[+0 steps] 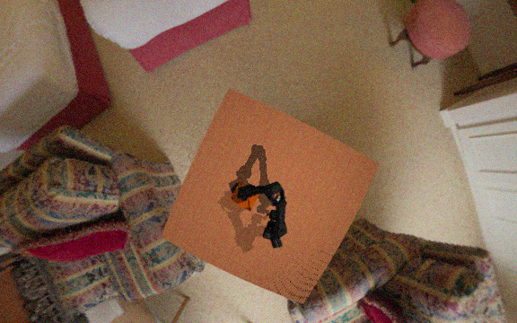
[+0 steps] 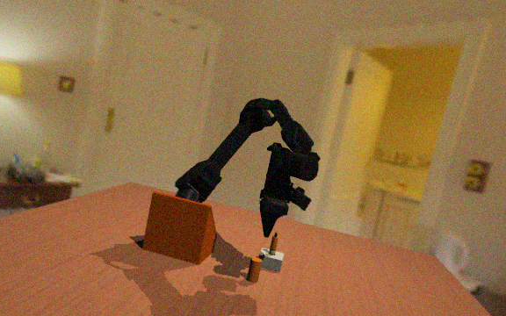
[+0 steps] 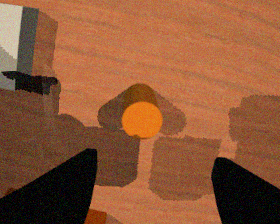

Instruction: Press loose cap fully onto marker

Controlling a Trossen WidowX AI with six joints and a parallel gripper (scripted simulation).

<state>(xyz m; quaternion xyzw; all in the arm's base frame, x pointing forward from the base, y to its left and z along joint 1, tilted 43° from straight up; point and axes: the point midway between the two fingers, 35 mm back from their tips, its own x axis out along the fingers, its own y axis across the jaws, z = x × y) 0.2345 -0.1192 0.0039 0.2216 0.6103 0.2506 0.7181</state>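
The cap [image 2: 254, 269] [image 3: 142, 120] is a short orange cylinder standing upright on the table. The marker [image 2: 274, 245] stands upright with its dark tip up in the holder block [image 2: 272, 263] [image 3: 5, 42], a small pale block just beside the cap. My gripper [image 2: 267, 235] [image 3: 156, 163] points down above the table, above the level of the cap. Its fingers are apart with nothing between them; in the wrist view the cap shows just beyond the gap between the fingertips. In the top view the arm hides most of this area.
A large orange wedge-shaped block [image 1: 250, 203] [image 2: 176, 228] stands near the arm's base, to the left of the cap in the exterior view. A corner of something orange shows at the bottom of the wrist view. The arm's shadows fall on the table [image 1: 312, 157] around the cap.
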